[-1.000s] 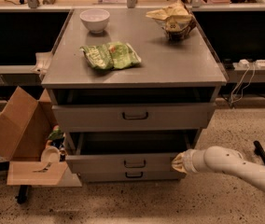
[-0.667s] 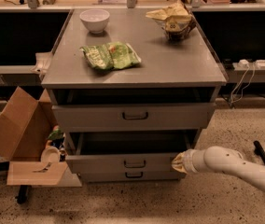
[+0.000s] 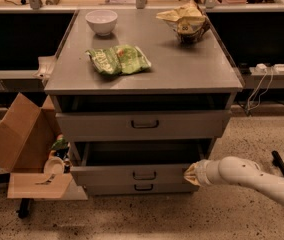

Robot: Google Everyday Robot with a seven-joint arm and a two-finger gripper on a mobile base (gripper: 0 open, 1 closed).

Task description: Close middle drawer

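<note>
The middle drawer (image 3: pixel 107 175) is the wide grey one with a low front panel and a small black handle (image 3: pixel 144 175). It stands partly pulled out of the grey cabinet, with a dark gap above its front. My gripper (image 3: pixel 191 174), at the end of a white arm (image 3: pixel 252 176) coming in from the lower right, sits against the right end of that front panel, level with it.
The drawer above (image 3: pixel 143 125), with a taller front, also stands out. A white bowl (image 3: pixel 101 21), a green bag (image 3: pixel 118 59) and a crumpled bag (image 3: pixel 187 20) lie on the cabinet top (image 3: pixel 182 69). An open cardboard box (image 3: pixel 19 144) stands at the left on the speckled floor.
</note>
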